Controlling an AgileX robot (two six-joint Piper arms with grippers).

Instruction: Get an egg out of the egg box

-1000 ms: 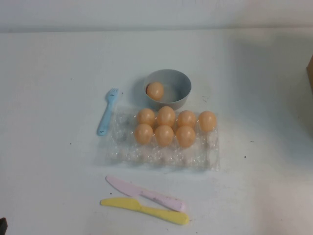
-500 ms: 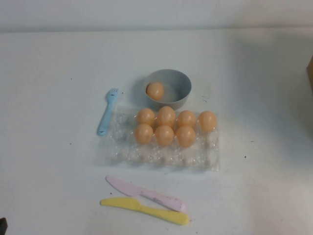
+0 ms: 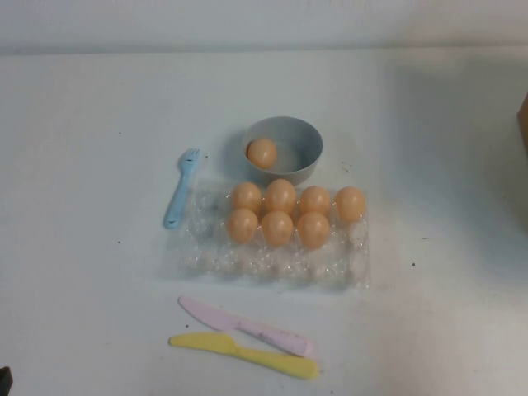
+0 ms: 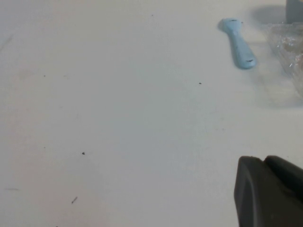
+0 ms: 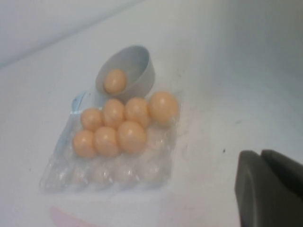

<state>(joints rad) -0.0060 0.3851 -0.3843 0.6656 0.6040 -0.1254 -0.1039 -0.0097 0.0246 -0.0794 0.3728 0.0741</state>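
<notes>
On the table (image 3: 82, 124), the egg box (image 3: 272, 260) holds seven eggs; nearest pick is the egg (image 3: 350, 203), one already in the bowl (image 3: 299, 136). Left end effector (image 4: 270, 194) and right end effector (image 5: 270, 189) parked off-tray, fingers shut. Risk: crinkly tray lifts with the egg.

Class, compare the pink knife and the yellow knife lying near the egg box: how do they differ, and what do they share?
The pink knife is pale pink; the yellow knife is bright yellow. The pink knife lies nearer the egg box; the yellow knife lies nearer the robot. Both lie flat on the table, blades to the robot's left, almost side by side. The left claw and right claw show at their wrist views' edges.
</notes>
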